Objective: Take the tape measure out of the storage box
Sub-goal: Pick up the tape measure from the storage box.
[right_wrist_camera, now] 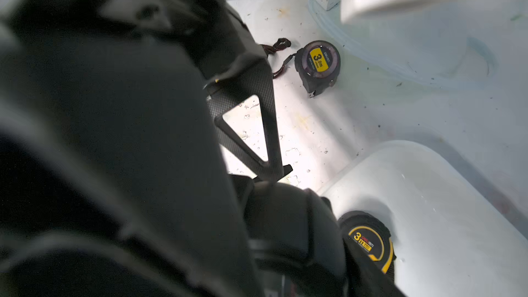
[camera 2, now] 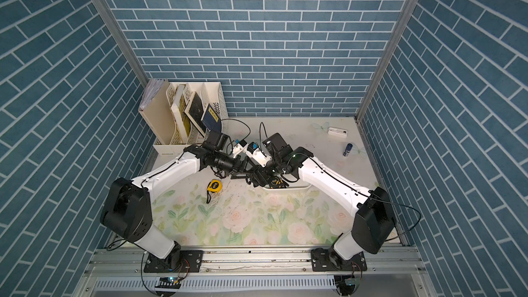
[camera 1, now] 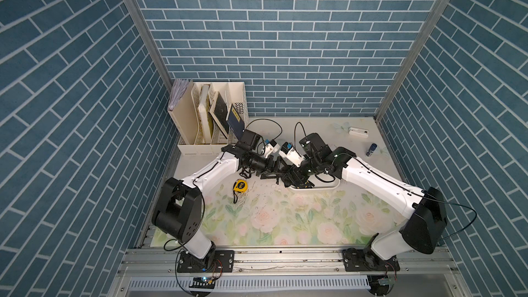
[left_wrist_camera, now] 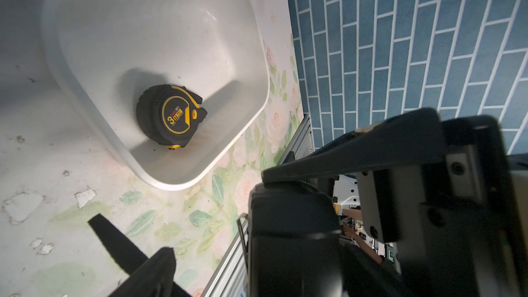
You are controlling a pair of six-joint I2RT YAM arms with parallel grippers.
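Inside storage box [left_wrist_camera: 160, 24], tape measure [left_wrist_camera: 171, 116] lies face-up.

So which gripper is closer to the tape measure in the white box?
Right. The right gripper hangs over the box, close beside the tape measure; the left gripper is outside the box, farther away.

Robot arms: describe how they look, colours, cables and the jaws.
The left arm and right arm match: white link shells, black joint housings, thin black cables along the shells and looping at the wrists. White wrist blocks carry blue parts. The jaws are black, textured, with triangular cut-outs.
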